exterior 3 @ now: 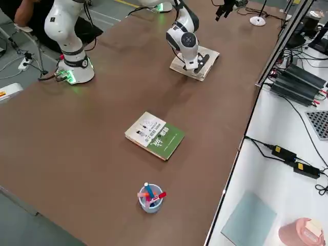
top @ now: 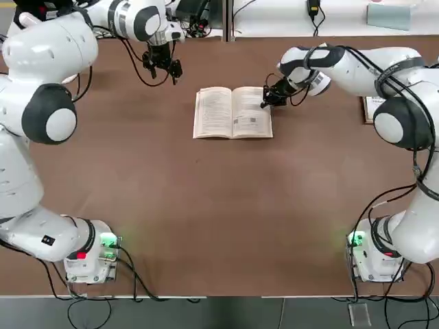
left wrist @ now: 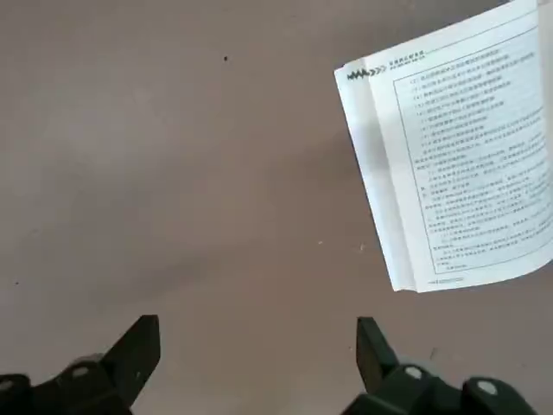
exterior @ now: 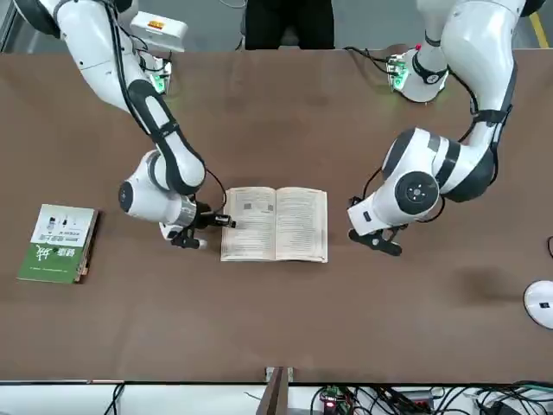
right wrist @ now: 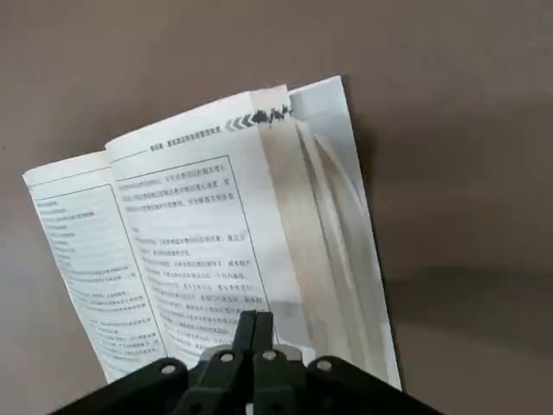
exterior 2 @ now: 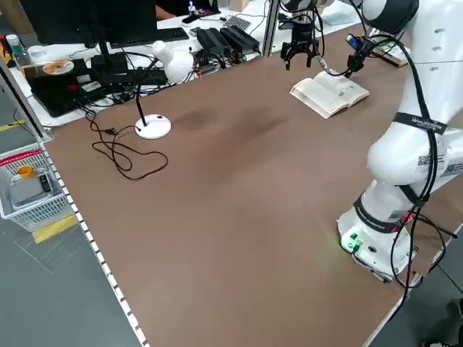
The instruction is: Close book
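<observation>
The book (top: 232,112) lies open and flat on the brown table, white text pages up; it also shows as the book (exterior: 275,224), the book (exterior 2: 330,92) and the book (right wrist: 216,233). My right gripper (top: 265,103) is shut, its joined fingertips (right wrist: 255,324) down at the outer edge of the book's right-hand page, holding nothing. My left gripper (top: 163,68) hangs open above the table, a little beyond the book's far left corner. Part of the book (left wrist: 458,164) shows in the left wrist view, with the left gripper's open fingers (left wrist: 143,341) apart from it.
A green-and-white book (exterior: 59,243) lies near the table's right edge, also seen as the green-and-white book (exterior 3: 155,135). A cup of pens (exterior 3: 150,197) stands beyond it. A white desk lamp (exterior 2: 165,69) stands at the far left; its round base (exterior: 542,303) shows in the front view.
</observation>
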Controlling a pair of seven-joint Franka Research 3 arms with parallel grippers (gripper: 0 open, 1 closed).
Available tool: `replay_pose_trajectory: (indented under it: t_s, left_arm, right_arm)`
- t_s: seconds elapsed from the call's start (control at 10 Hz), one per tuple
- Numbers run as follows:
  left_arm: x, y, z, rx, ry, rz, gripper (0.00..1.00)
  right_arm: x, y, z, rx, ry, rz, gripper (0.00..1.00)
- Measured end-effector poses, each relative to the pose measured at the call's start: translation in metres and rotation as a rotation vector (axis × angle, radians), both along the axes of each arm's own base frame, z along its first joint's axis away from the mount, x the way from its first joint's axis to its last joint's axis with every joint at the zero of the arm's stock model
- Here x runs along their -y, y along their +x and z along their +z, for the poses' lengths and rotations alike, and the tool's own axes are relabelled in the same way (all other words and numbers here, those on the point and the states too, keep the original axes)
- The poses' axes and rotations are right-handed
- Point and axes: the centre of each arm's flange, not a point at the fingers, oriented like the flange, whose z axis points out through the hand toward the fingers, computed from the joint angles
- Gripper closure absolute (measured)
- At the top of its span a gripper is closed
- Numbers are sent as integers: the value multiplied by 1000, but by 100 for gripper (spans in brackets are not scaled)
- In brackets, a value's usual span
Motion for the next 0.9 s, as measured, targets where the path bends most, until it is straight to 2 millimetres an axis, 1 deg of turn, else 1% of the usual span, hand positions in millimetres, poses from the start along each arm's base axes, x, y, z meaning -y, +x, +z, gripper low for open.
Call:
replay_pose_trajectory:
  t_s: [0.5,0.9]
  left_arm:
    - [6,0,-6,6,-7,-7,0]
    - [7,1,-12,6,-8,-7,0]
  right_arm:
    - [3,-1,-9,9,-18,-2,99]
    - [1,-3,-18,15,-32,2,99]
